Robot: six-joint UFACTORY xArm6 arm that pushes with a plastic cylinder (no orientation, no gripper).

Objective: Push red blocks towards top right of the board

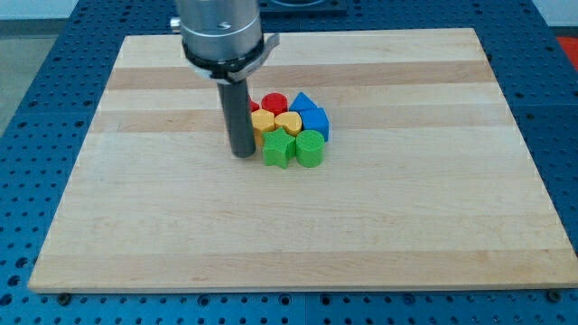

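While you are watching, my tip is resting just left of the green star. It is holding nothing. Red cylinder is sitting beyond that star.

Red round block and a half-hidden red block, mid-board

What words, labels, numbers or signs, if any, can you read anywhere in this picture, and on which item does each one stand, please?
None: no readable text, number or sign shows anywhere.
The wooden board is plain.
The red, blue, yellow and green blocks carry no markings.
The rod ending in my tip, just to the view's left of the cluster, and the metal mount above it are unlabelled.
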